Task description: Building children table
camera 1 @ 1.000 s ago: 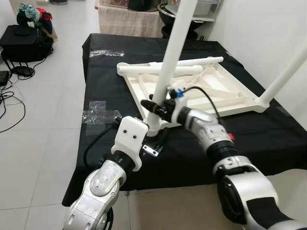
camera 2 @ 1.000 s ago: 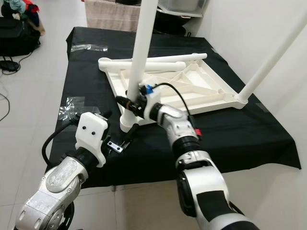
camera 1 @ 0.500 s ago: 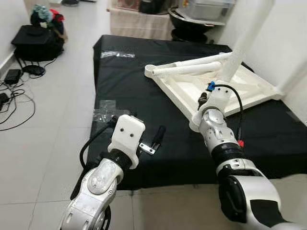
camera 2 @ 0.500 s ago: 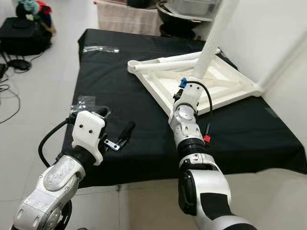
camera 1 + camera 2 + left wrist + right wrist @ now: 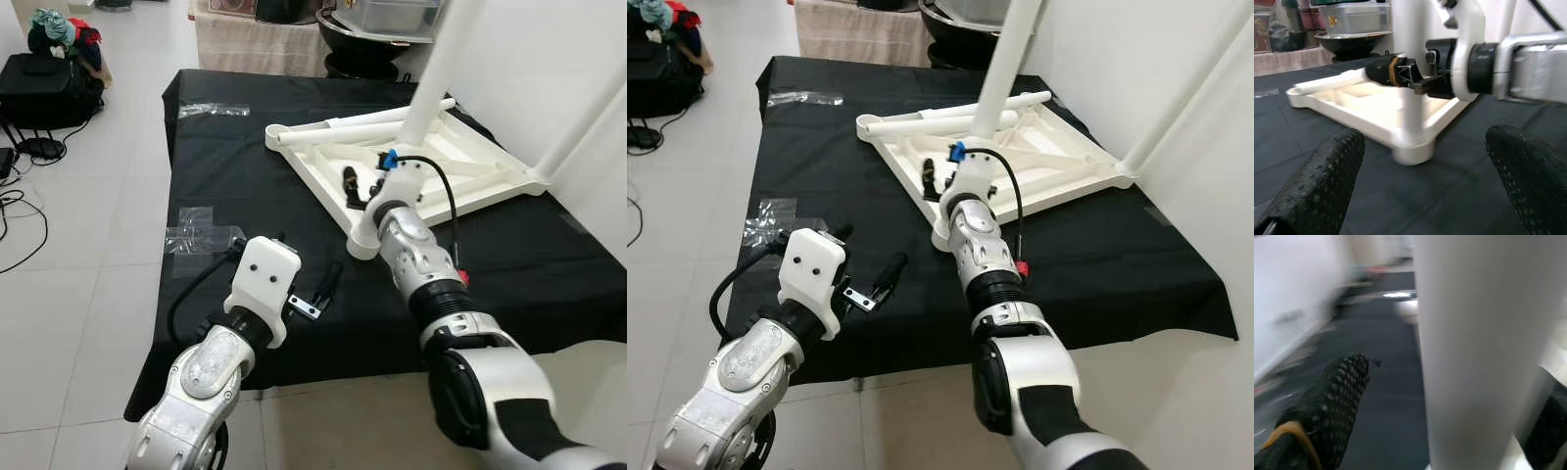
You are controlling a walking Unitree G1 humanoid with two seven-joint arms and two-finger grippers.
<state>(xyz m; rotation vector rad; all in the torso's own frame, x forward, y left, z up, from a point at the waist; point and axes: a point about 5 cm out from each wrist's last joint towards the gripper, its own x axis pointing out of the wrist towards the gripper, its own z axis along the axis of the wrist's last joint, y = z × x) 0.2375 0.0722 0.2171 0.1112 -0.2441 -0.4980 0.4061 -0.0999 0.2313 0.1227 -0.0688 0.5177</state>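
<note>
Lying upside down on the black cloth (image 5: 245, 127) in the upper middle of the frame, the white children's table (image 5: 460, 176) is showing its ribbed underside, with two white legs (image 5: 436, 69) standing up from it and a loose leg (image 5: 362, 132) resting along its far edge. The right gripper (image 5: 355, 184) is reaching over the near rim, fingers spread. The left gripper (image 5: 328, 284) is hovering low at centre, fingers (image 5: 1317, 186) wide apart.
</note>
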